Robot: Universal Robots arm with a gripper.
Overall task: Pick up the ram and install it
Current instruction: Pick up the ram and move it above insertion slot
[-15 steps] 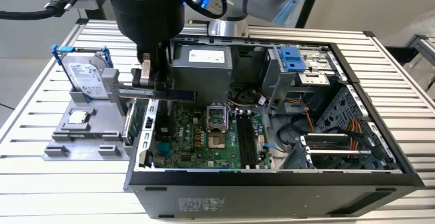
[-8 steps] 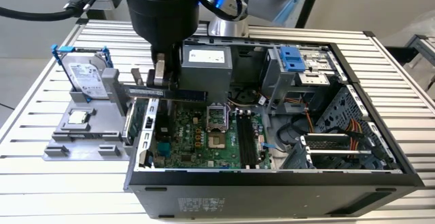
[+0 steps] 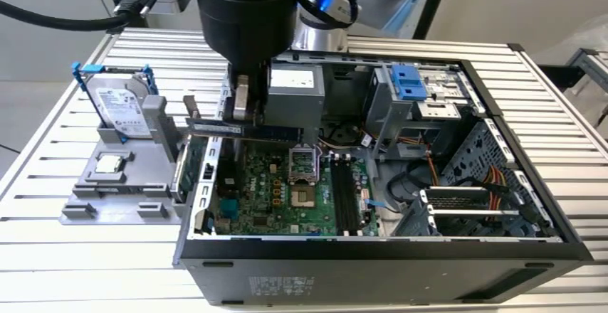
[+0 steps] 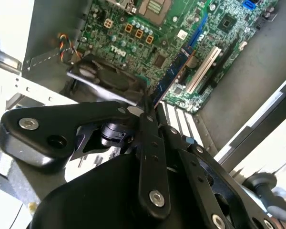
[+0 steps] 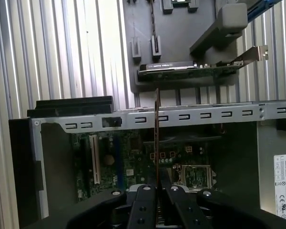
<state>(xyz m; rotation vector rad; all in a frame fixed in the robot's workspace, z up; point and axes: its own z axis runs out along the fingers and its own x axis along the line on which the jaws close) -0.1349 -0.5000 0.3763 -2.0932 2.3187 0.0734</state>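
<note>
On the table (image 3: 38, 256) of ribbed metal slats, the open computer case (image 3: 380, 267) is laid with its green motherboard (image 3: 275, 192) facing up; the step in hand is judged to be the carrying of the ram over the case; it would be done well if the stick were held level, lined up with the long black slots (image 3: 344, 199), brought squarely over one and pressed evenly at both ends so that nothing is bent; the case's punched sheet-metal rail (image 5: 214, 121) should be cleared with margin. Beside the case a grey moulded holder (image 3: 114, 199) is seen, bearing a silver hard drive (image 3: 122, 110) in a blue frame; a green card (image 5: 181, 70) with a metal bracket is stood at its edge. The gripper (image 3: 240, 116) is clamped on the ram (image 3: 275, 131), a thin, flat, rigid blue board; it is held above the motherboard's side at the exterior view's left, well apart from the slots and not yet seated.
</note>
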